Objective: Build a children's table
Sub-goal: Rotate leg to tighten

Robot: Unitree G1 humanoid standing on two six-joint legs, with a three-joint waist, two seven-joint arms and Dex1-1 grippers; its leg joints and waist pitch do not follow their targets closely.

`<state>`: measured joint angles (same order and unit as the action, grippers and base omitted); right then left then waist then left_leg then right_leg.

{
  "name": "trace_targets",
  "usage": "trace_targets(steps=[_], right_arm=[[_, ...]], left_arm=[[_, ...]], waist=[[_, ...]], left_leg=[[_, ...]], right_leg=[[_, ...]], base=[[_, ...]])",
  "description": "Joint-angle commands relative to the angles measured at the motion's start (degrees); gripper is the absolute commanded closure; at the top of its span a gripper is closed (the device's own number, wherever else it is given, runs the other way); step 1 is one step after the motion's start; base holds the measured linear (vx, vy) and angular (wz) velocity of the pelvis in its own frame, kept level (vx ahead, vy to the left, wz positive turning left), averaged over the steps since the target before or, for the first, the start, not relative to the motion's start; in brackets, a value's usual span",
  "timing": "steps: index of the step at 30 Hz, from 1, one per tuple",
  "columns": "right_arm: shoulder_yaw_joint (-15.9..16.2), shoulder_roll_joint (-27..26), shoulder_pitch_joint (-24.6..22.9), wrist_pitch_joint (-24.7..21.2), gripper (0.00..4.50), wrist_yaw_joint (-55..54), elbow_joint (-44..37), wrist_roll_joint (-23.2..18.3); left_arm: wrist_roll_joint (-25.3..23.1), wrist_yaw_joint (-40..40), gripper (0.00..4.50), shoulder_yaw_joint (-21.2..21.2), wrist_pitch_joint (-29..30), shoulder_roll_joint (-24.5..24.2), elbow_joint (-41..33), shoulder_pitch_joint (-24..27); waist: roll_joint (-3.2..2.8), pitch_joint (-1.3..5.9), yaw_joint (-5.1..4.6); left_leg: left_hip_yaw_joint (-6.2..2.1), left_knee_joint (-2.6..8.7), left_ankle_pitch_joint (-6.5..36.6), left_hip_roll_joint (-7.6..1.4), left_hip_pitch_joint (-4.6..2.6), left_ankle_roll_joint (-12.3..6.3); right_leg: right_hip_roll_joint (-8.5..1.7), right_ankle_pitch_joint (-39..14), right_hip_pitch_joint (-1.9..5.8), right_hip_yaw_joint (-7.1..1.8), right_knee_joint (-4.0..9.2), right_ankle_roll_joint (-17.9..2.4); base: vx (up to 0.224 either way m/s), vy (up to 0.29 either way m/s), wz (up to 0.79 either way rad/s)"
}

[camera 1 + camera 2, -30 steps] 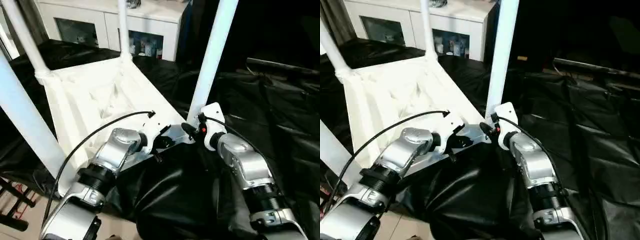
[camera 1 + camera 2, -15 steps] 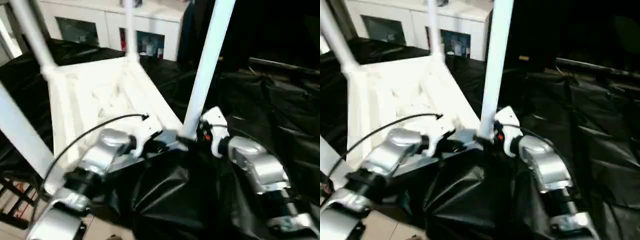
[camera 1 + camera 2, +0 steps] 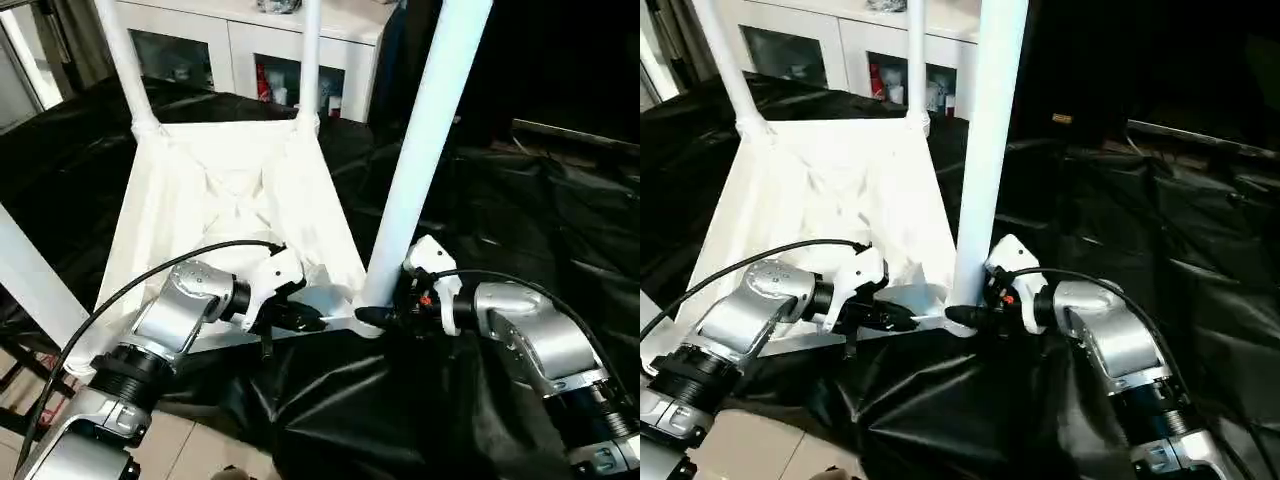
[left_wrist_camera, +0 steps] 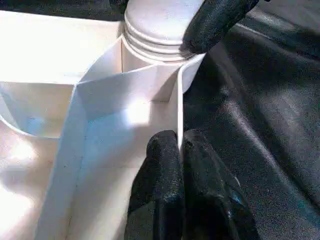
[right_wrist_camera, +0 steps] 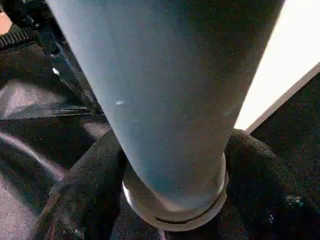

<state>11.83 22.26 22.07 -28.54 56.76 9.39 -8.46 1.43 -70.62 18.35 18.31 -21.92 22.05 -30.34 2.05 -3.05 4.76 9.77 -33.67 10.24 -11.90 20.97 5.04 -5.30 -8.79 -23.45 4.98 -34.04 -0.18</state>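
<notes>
Both claws grip: left claw [image 4: 180,187] tabletop rim [image 4: 178,120], right claw [image 5: 172,200] leg [image 5: 165,90].

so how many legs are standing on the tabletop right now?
4. Far left corner leg, far right corner leg, near right leg with the right pincer around its base, and near left leg at the picture's left edge.

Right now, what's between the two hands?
The near table leg at its corner socket, between the left hand and right hand, in the left eye view.
</notes>
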Motion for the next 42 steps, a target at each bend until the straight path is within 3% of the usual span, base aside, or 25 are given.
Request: trace_targets(steps=[1,5,7,10,14,16,19,20,21,25,30,38,39,42], right_arm=[[2.70,-2.44,-0.46,-0.55,1.80,-0.95,-0.65,-0.46],[1.07,-6.13,0.05,0.29,1.88,-8.42,1.85,1.33],[-2.48,-12.98,1.81,-1.73,1.89,-21.48,7.32,3.17],[-3.80,-15.51,2.57,-1.80,1.90,-26.28,9.24,3.75],[-5.56,-20.40,4.40,-1.81,1.91,-32.25,11.70,3.60],[-5.08,-21.26,4.87,-0.69,1.35,-30.78,11.75,3.16],[-6.18,-21.63,5.26,-1.06,1.15,-29.87,11.61,2.16],[-5.82,-20.92,5.24,-0.94,1.15,-28.98,11.22,2.36],[-5.31,-20.06,5.10,-0.87,0.86,-27.68,10.75,2.39],[-3.19,-15.93,4.00,-0.16,0.57,-21.62,8.39,2.09],[-1.03,-7.84,1.70,0.37,0.57,-9.46,3.89,0.41],[0.60,-0.27,0.94,2.30,0.57,2.32,2.23,-0.70],[0.77,0.11,1.00,2.48,0.82,2.95,2.20,-0.81],[1.81,1.33,1.28,2.82,0.96,4.70,2.37,-0.42]], left_arm=[[2.29,0.99,4.50,0.16,-0.35,3.03,-2.13,-1.53],[1.06,6.78,4.50,-1.53,1.13,5.08,-0.02,-2.95],[-0.21,16.61,4.50,-4.18,3.95,9.59,3.10,-5.65],[-0.61,20.12,4.50,-4.85,5.31,11.40,3.58,-6.48],[-1.13,26.59,4.50,-5.83,7.38,15.53,4.11,-8.00],[-1.42,26.99,4.50,-5.32,6.73,16.93,4.08,-8.13],[-1.54,26.63,4.50,-4.77,6.05,17.34,4.10,-8.00],[-1.43,25.84,4.50,-4.48,5.90,17.02,3.74,-7.67],[-1.34,24.81,4.50,-4.11,5.29,16.53,3.40,-7.31],[-0.56,20.22,4.50,-2.71,4.08,14.24,1.29,-5.54],[0.02,11.92,4.50,-0.33,2.65,9.12,-1.37,-3.06],[3.73,-1.33,4.50,1.49,1.66,2.80,-6.87,0.18],[3.83,-2.02,4.50,1.68,1.84,2.32,-7.15,0.29],[3.64,-2.97,4.50,2.12,2.63,1.02,-7.52,0.49]], waist=[[-0.09,3.52,-0.24],[-0.07,3.37,-0.77],[-0.17,3.33,-1.43],[-0.06,3.41,-2.06],[-0.12,3.63,-2.00],[-0.26,3.72,-1.89],[-0.11,3.91,-1.77],[-0.19,3.92,-1.69],[-0.16,3.91,-1.67],[-0.24,3.77,-1.50],[-0.09,3.75,-1.20],[-0.14,3.52,-0.75],[0.01,3.54,-0.69],[-0.10,3.55,-0.29]], left_leg=[[0.00,4.41,14.77,-1.36,-0.62,-0.38],[-0.12,4.46,16.33,-1.10,-0.57,0.71],[-0.31,4.42,17.22,-0.94,-0.57,1.17],[-0.49,4.30,17.95,-0.80,-0.56,1.81],[-0.35,4.29,16.18,-0.79,-0.50,0.81],[-0.26,4.34,14.42,-0.91,-0.16,0.23],[-0.09,4.21,12.16,-0.88,-0.04,-0.57],[-0.05,4.21,11.56,-0.92,-0.11,-0.80],[0.03,4.20,11.31,-0.91,-0.18,-0.98],[0.03,4.25,12.31,-0.96,-0.19,-1.33],[-0.02,4.22,12.94,-1.16,-0.21,-1.93],[0.09,4.34,14.69,-1.47,-0.67,-1.64],[0.12,4.36,14.58,-1.46,-0.60,-1.67],[0.11,4.36,14.24,-1.48,-0.69,-1.11]], right_leg=[[-2.97,-20.49,2.72,-2.72,4.29,-9.49],[-3.00,-25.48,2.51,-2.53,4.93,-7.60],[-2.96,-27.50,2.31,-2.37,5.13,-7.03],[-3.05,-30.06,2.32,-2.08,5.42,-6.10],[-2.84,-26.53,2.32,-2.22,5.35,-6.42],[-2.69,-21.87,2.65,-2.41,4.76,-7.40],[-2.68,-17.39,2.91,-2.55,4.22,-8.67],[-2.66,-16.16,2.95,-2.54,4.08,-9.26],[-2.65,-15.54,2.97,-2.57,4.02,-9.66],[-2.77,-16.87,3.09,-2.58,4.22,-9.56],[-2.91,-17.86,3.29,-2.65,4.17,-9.31],[-2.86,-19.27,2.63,-2.80,4.20,-10.29],[-2.83,-19.12,2.69,-2.79,4.18,-10.39],[-2.89,-18.53,2.69,-2.84,4.01,-10.58]], base=[[0.000,0.000,0.00],[0.000,0.000,0.00],[0.000,0.000,0.00],[0.000,0.000,0.00],[0.000,0.000,0.00],[0.000,0.000,0.00],[0.000,0.000,0.00],[0.000,0.000,0.00],[0.000,0.000,0.00],[0.000,0.000,0.00],[0.000,0.000,0.00],[0.000,0.000,0.00],[0.000,0.000,0.00],[0.000,0.000,0.00]])
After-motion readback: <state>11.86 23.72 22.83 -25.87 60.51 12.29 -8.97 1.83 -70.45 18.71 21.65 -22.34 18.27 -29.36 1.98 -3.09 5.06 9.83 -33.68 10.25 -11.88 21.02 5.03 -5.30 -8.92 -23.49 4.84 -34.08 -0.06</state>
